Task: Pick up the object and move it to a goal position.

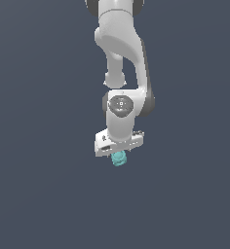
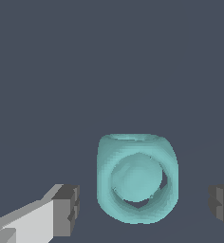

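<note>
Arm hangs vertical, wrist pointing down. Hand (image 1: 118,154) sits right over the teal object (image 1: 119,159), w/ fingers (image 2: 66,209) spread wide either side, gaps visible, not touching. Object's ringed round face toward wrist cam.

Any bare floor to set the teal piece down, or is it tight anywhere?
The plain dark surface is bare on all sides of the teal piece in both views; no other item appears. The only crowded spot is at the gripper itself: in the wrist view its fingers flank the piece, with a gap on each side. In the exterior view, the piece sits directly under the gripper.
</note>
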Robot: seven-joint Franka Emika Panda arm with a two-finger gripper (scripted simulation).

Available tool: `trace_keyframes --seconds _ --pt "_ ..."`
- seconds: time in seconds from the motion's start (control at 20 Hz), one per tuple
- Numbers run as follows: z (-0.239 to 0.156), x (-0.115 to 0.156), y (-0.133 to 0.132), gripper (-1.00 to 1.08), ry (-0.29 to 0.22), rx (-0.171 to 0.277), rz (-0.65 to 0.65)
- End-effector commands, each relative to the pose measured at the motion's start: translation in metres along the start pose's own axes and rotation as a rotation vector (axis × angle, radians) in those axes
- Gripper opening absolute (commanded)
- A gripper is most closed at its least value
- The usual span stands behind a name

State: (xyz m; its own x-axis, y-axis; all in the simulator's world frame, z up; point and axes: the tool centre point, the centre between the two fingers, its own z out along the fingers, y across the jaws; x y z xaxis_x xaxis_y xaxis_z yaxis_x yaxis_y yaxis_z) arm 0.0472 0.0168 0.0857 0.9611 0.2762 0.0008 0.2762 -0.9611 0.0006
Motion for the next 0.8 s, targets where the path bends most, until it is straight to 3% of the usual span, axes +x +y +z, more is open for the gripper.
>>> trace_keyframes --seconds 0.0,0.6,0.65,0.75 --pt "0.008 0.0 0.0 1.0 -0.001 0.0 -0.001" --pt "0.046 0.0 0.0 1.0 -0.001 0.001 -0.003" --pt "0.046 0.0 0.0 -1.0 -0.001 0.001 -0.003" --pt "0.046 0.0 0.0 -1.0 -0.001 0.001 -0.003"
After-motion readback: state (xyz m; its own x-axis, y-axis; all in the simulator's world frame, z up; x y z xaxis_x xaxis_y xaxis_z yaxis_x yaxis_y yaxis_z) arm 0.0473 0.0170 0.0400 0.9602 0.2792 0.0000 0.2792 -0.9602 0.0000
